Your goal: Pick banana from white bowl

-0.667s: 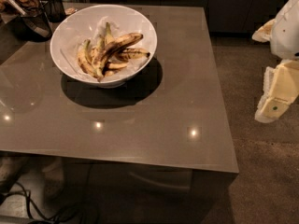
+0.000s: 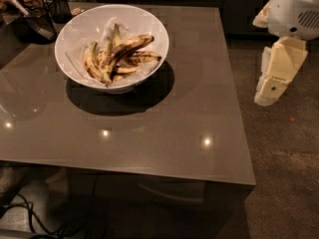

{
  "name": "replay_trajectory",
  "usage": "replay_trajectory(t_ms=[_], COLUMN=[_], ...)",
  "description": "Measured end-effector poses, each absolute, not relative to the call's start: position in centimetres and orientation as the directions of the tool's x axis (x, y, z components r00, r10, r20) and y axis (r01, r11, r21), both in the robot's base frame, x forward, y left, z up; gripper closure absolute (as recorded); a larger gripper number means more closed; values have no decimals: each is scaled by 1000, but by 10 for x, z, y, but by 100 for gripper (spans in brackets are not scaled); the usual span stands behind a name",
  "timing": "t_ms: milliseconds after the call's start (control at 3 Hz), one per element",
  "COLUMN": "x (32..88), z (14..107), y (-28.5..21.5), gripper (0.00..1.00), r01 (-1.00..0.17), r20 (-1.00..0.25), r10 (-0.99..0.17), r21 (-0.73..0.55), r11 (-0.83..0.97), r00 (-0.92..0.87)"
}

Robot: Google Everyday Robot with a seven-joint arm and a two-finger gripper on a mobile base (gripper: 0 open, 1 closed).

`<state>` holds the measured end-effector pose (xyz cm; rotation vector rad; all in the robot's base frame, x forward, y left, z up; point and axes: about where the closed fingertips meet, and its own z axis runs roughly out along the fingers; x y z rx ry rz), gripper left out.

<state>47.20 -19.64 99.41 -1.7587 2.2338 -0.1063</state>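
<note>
Grey table [image 2: 189, 113]: white bowl [image 2: 75, 36], dark container [image 2: 42, 21]; pincer [image 2: 269, 91] beside.

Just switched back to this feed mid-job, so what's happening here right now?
Nothing is being handled at the moment. The gripper hangs off the right side of the table, over the floor and well apart from the white bowl. The banana, the longest and darkest one, lies across the other bananas in that bowl near the table's far left, not yet picked. A dark glass container stands just left of the bowl.
</note>
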Motion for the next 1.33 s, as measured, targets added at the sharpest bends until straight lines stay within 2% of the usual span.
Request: replay_trajectory(t_ms=[667,1333], x=[527,554], z=[1012,1029], y=[-138,-118], gripper=[0,0], r01=[-947,-925], r20=[-117,-143], r10=[-989,-989], r21=[-298,-371], r11=[121,78], r00=[-89,-26])
